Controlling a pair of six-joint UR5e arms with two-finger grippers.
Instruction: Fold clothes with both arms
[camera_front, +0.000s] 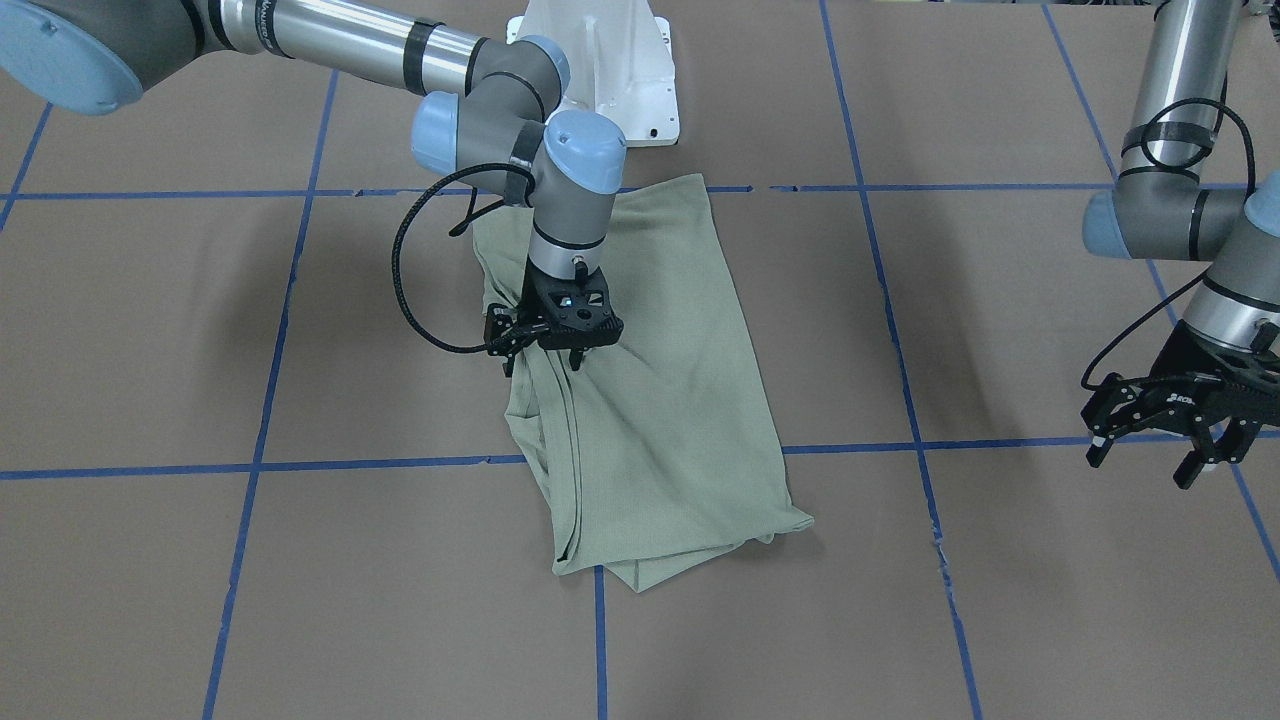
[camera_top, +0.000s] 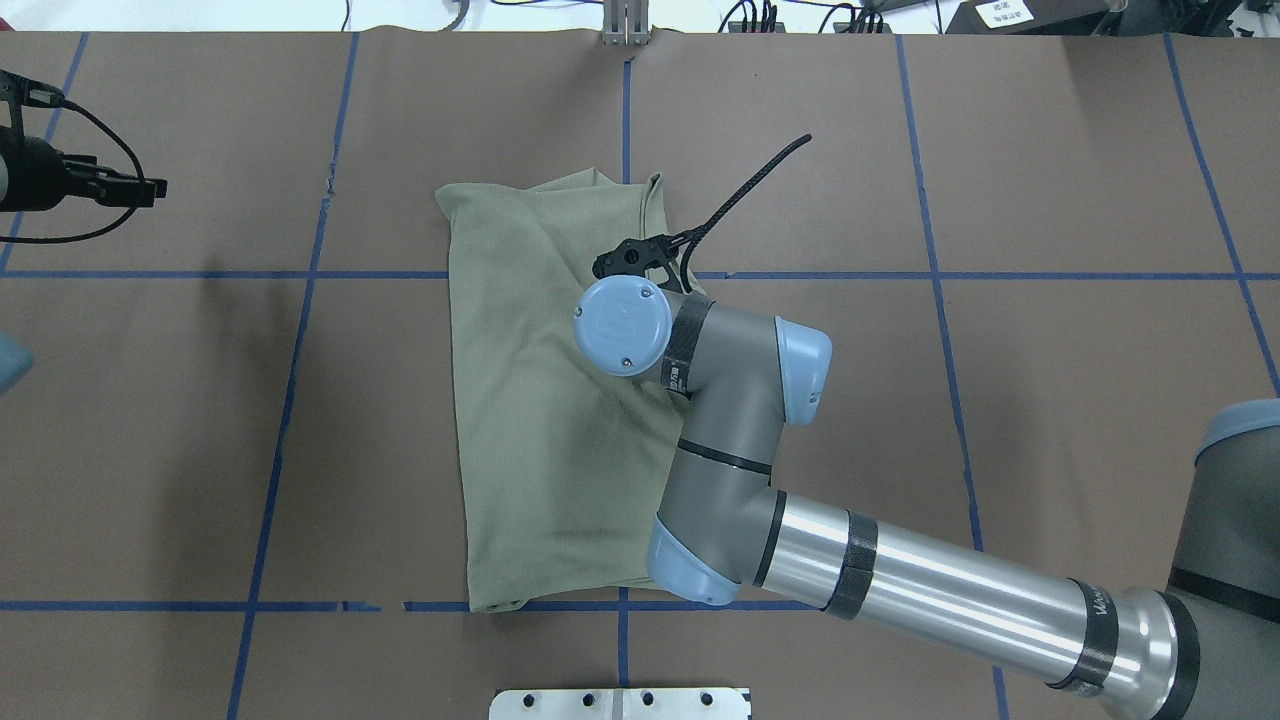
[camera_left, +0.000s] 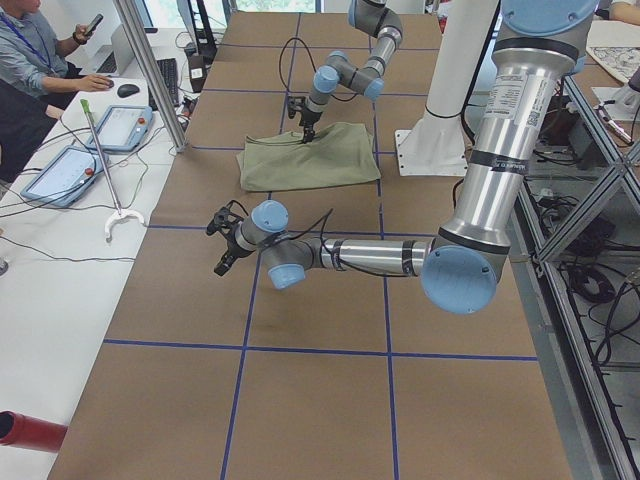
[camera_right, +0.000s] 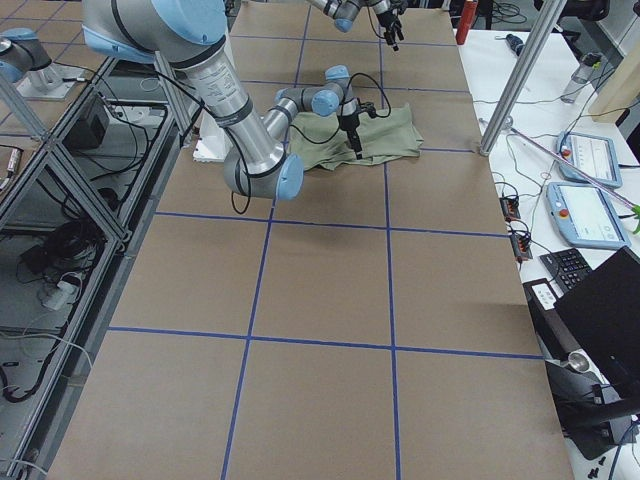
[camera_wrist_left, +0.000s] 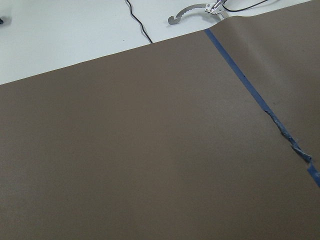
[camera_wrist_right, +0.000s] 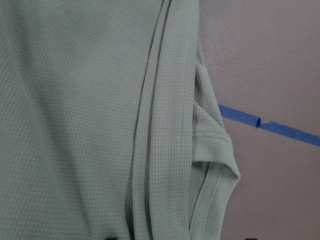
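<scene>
The pale sage-green shirt (camera_front: 660, 400) lies folded into a long strip across the middle of the brown table (camera_front: 150, 330), and it shows from above as the shirt (camera_top: 540, 420). My right gripper (camera_front: 546, 362) is down on its bunched long edge with the fingers apart, straddling the folds. In the right wrist view the shirt (camera_wrist_right: 75, 125) fills most of the frame, with a sleeve cuff (camera_wrist_right: 215, 145) at its edge. From overhead the right wrist hides most of that gripper (camera_top: 630, 255). My left gripper (camera_front: 1150, 460) hangs open and empty, well off to the side of the shirt.
Blue tape lines (camera_front: 270, 350) mark a grid on the table. The white pedestal (camera_front: 600, 60) stands at the robot's side. In the exterior left view a side table (camera_left: 60, 260) holds tablets, and a seated person (camera_left: 30, 50) is at it. The left wrist view shows bare table (camera_wrist_left: 150, 150).
</scene>
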